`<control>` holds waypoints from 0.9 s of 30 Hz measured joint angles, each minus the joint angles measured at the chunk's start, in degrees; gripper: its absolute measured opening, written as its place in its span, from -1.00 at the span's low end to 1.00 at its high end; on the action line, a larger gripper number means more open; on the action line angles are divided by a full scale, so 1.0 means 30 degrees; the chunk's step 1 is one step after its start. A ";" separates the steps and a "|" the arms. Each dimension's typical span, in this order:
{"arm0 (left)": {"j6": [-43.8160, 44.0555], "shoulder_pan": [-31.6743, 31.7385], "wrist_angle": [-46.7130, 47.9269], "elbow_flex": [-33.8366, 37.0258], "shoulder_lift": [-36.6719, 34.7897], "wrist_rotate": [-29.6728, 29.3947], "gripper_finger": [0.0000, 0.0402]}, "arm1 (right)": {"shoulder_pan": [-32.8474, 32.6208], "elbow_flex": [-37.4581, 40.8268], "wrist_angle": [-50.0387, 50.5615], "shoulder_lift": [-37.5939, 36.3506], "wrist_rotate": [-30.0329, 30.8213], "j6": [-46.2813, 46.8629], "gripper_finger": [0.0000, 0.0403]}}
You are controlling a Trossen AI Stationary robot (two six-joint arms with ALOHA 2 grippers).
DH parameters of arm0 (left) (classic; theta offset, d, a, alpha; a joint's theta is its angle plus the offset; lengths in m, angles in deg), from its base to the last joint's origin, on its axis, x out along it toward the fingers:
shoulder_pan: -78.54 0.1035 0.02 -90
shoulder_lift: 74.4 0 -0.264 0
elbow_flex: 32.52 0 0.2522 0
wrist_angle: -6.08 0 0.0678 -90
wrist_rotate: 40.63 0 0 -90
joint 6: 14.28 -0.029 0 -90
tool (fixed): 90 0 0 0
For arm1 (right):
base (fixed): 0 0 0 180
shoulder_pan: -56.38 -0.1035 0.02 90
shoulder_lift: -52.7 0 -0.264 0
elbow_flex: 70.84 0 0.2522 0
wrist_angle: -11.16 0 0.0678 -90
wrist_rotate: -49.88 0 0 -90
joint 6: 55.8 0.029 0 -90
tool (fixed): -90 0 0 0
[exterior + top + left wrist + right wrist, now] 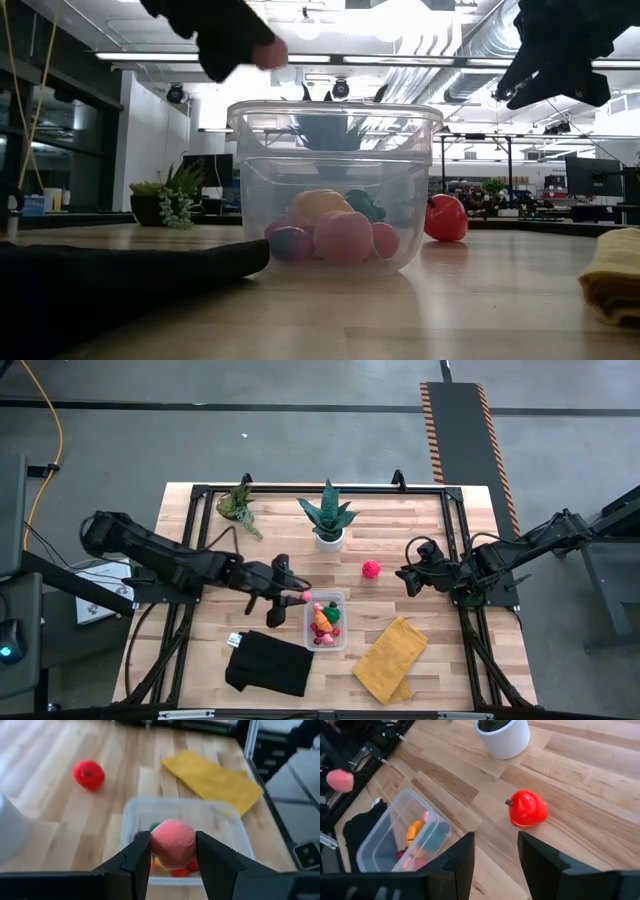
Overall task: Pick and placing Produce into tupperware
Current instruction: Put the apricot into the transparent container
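A round pink piece of produce (172, 840) sits between the fingers of my left gripper (303, 598), which is shut on it above the far left corner of the clear tupperware (337, 603). The tupperware rests on the table and holds several small pieces: orange, green, red and pink. A red piece of produce (372, 568) lies on the wood to the far right of the tupperware. My right gripper (405, 576) hangs open just right of that red piece (527, 809), with nothing between its fingers. My left gripper pinches the pink piece by its two opposite sides (156, 845) between its two fingers (136, 855). The fingers slant down from the table's left. The piece is lifted clear, above the tupperware's rim (150, 805).
A folded yellow cloth (392, 658) lies right of the tupperware near the front edge, and a black cloth (268, 664) lies to its left. A potted plant in a white pot (328, 518) and a smaller plant (238, 505) stand at the far side.
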 joint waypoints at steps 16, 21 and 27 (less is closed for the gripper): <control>-0.2754 0.0557 0.1871 -0.4186 0.5031 0.2354 -0.33 | 0.0002 0.0000 0.0257 -0.0010 0.0292 -0.0130 -0.30; -0.2769 0.1322 0.3071 -0.5158 0.5952 0.3539 -0.33 | -0.0003 0.0000 0.0270 -0.0021 0.0292 -0.0122 -0.30; -0.2790 0.1848 0.3433 -0.5723 0.6537 0.4368 -0.33 | 0.0002 0.0000 0.0296 -0.0009 0.0299 -0.0372 -0.30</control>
